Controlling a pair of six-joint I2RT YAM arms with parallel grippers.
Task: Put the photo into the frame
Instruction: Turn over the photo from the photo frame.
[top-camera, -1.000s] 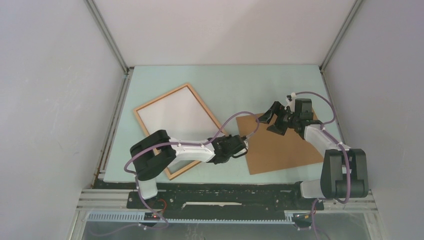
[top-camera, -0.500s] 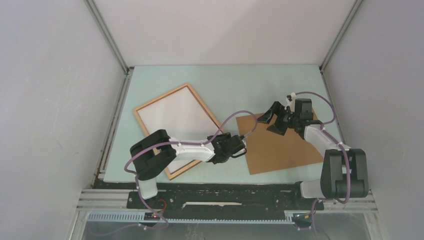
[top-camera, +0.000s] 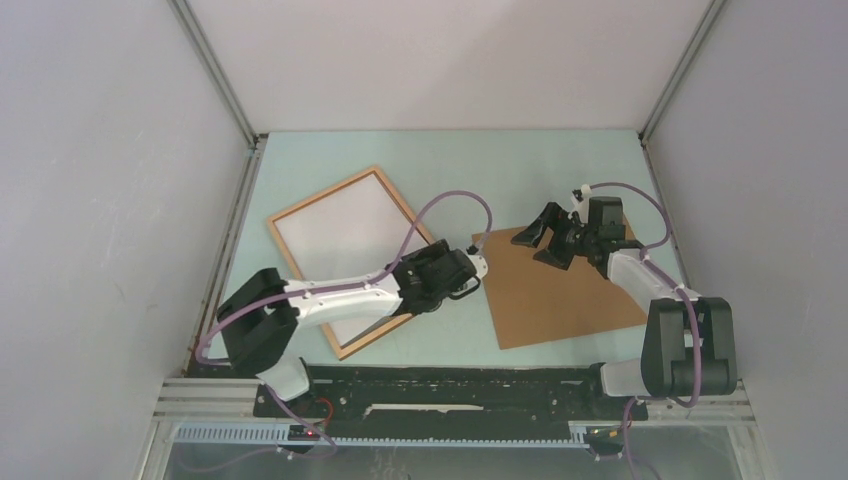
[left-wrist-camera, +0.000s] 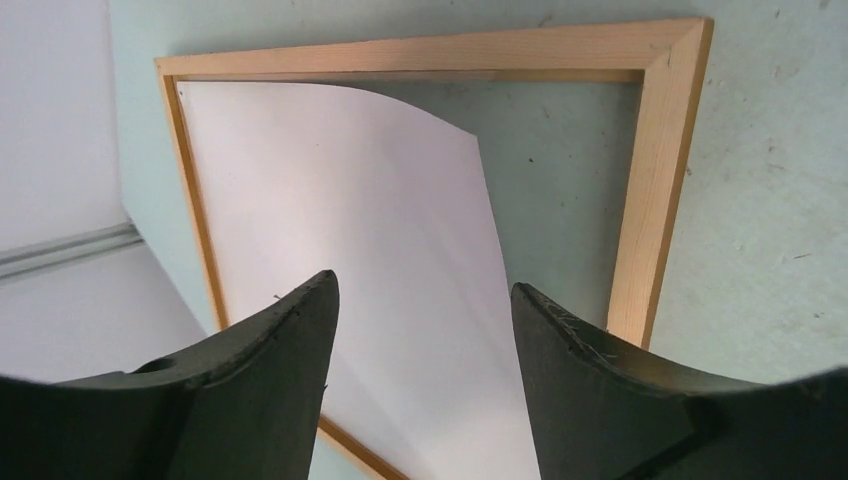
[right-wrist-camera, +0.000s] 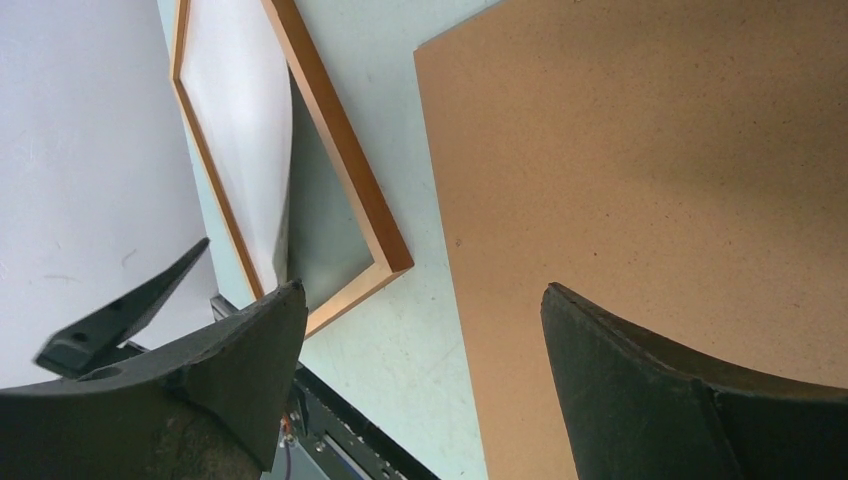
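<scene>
The frame (top-camera: 322, 193) lies flat at the table's left middle, a thin light wooden rectangle. The photo (top-camera: 345, 240) rests inside it, white back up. In the left wrist view the photo (left-wrist-camera: 370, 250) bows upward along its right edge, leaving bare table between it and the frame's rail (left-wrist-camera: 660, 180). My left gripper (top-camera: 440, 280) hovers over the frame's near right side, open (left-wrist-camera: 420, 300), with nothing between its fingers. Over the brown board's far corner my right gripper (top-camera: 538, 245) is open (right-wrist-camera: 420, 300) and empty; that view also shows the frame (right-wrist-camera: 345, 150) and photo (right-wrist-camera: 240, 110).
A flat brown backing board (top-camera: 560, 295) lies on the table's right half, also visible in the right wrist view (right-wrist-camera: 650, 150). White walls enclose the left, back and right. A black rail (top-camera: 450, 380) with both arm bases runs along the near edge.
My left gripper went from shut to open and rose, staying over the frame's near right side. The right arm has not moved.
</scene>
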